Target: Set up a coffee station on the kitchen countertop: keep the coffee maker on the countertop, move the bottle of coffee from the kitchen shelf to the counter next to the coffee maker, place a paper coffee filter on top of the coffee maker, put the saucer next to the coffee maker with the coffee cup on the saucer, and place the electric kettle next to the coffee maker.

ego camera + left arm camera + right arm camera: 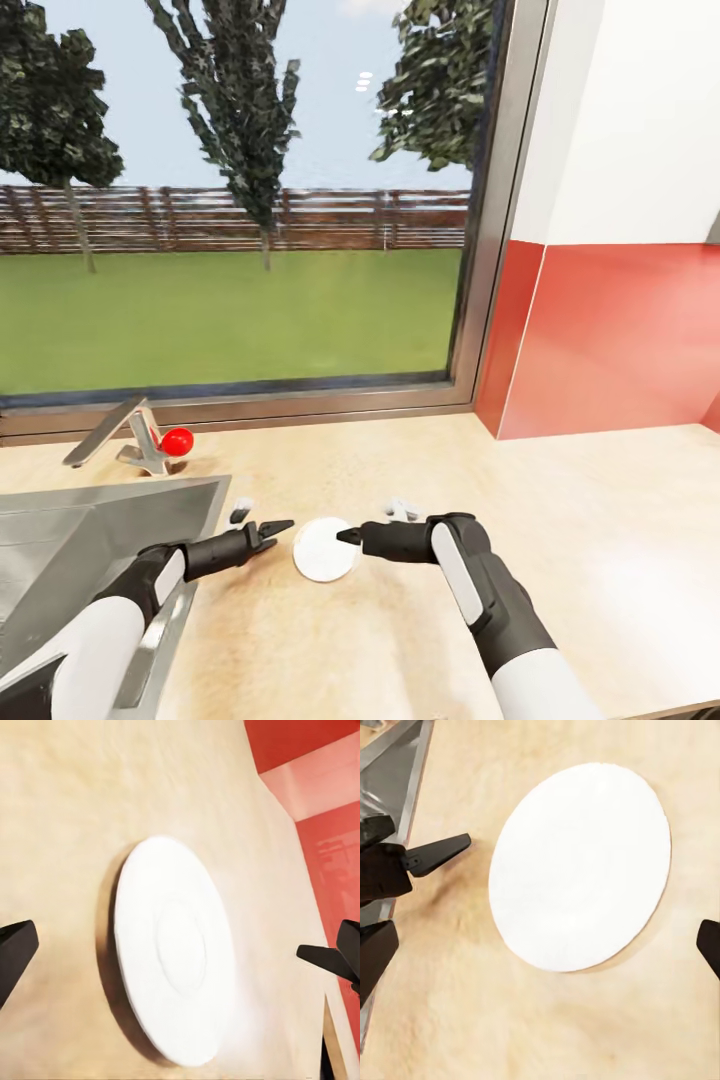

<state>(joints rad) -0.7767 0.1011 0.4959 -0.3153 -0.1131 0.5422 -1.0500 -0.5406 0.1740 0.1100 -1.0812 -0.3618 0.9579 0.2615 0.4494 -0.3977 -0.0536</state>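
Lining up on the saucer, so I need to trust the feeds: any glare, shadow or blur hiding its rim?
Head view: saucer evenly lit, rim crisp, no glare. Left wrist view: saucer seen obliquely, dark shadow under one edge, opposite rim blooms into the countertop. Right wrist view: saucer flat white, its detail washed out, only a thin shadow, rim clear.

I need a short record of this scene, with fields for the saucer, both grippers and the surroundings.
saucer: white saucer flat on the countertop, nothing on it
left gripper: open, beside the saucer, on the sink side
right gripper: open, at the saucer's opposite edge
sink: steel sink with faucet
background: window, red backsplash
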